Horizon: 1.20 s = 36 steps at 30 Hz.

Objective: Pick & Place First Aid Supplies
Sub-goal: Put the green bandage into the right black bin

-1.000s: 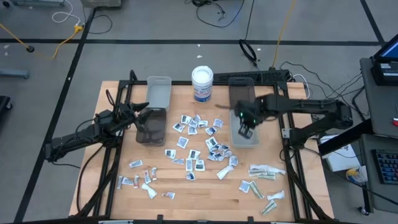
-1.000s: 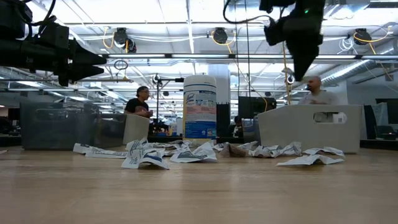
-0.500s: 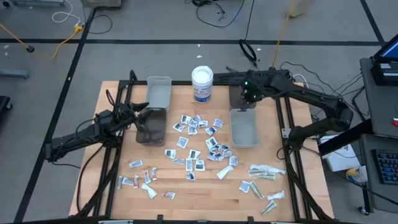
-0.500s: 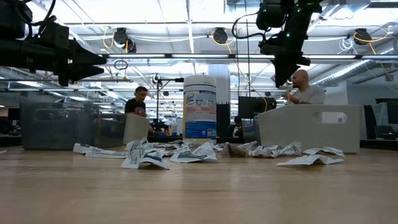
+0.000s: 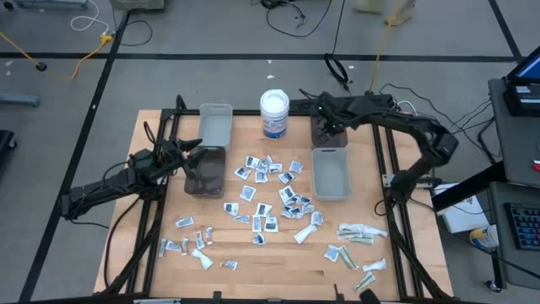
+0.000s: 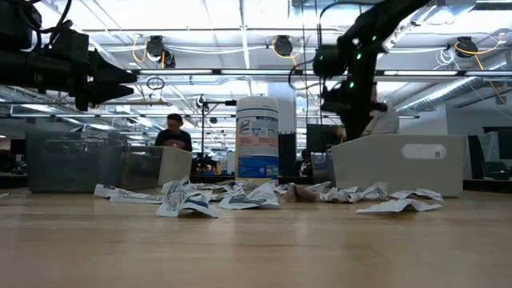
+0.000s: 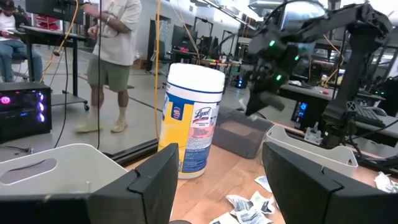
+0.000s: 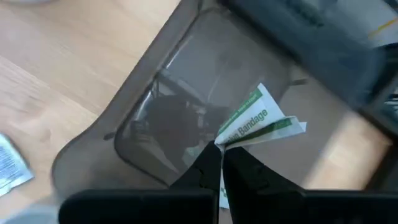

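Note:
The first aid supplies [image 5: 270,190] lie scattered as small flat packets over the middle and near right of the wooden table. My right gripper [image 5: 332,128] hangs over the dark bin [image 5: 327,127] at the far right and is shut on a white and green bandage packet [image 8: 258,127]. My left gripper [image 7: 214,193] waits open and level at the table's left, beside another dark bin [image 5: 205,171]. There is nothing between its fingers. My right gripper pinches the bandage packet by one creased end [image 8: 225,142] between its two shut fingers [image 8: 205,168]. The fingers slant down from above. The rest of the packet sticks out past the fingertips, lifted clear above the inside of the dark bin [image 8: 155,118].
A white round tub [image 5: 274,114] with a blue label stands at the far middle. A grey bin [image 5: 215,125] sits at the far left and another grey bin [image 5: 332,173] just nearer than the right dark bin. Longer pale sachets [image 5: 359,232] lie near the right edge.
My right gripper has swung from above the right grey bin toward the table's far edge and now hangs over the far right dark bin. It has come lower and has tipped and turned on the way, staying shut on the packet.

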Motion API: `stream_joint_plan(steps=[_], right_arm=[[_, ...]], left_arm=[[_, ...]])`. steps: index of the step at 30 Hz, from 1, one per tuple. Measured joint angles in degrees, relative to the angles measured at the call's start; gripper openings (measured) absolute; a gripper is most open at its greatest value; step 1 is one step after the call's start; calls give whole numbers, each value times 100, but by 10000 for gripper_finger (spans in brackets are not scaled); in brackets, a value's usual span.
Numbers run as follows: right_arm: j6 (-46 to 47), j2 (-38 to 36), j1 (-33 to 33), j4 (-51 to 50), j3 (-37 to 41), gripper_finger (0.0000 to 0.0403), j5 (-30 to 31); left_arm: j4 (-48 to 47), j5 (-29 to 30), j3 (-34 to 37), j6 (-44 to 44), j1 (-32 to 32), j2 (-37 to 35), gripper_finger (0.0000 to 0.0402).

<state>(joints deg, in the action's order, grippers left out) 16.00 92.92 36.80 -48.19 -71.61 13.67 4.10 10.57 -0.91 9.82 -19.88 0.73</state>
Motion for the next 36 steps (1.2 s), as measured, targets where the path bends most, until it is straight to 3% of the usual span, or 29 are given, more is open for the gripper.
stream_joint_plan(steps=[7,13,17,27,36], right_arm=[[-65,702,45,202,0,0,-19],[-65,752,113,162,3,20,-23],[-62,707,114,133,3,49,-28],[-197,648,149,210,4,185,-34],[-227,-73,161,-93,2,189,-184]], left_arm=[[0,0,0,0,0,2,237],[-1,0,0,0,-1,1,237],[0,0,0,0,0,0,237],[-2,0,0,0,0,0,237],[-1,0,0,0,-2,2,237]])
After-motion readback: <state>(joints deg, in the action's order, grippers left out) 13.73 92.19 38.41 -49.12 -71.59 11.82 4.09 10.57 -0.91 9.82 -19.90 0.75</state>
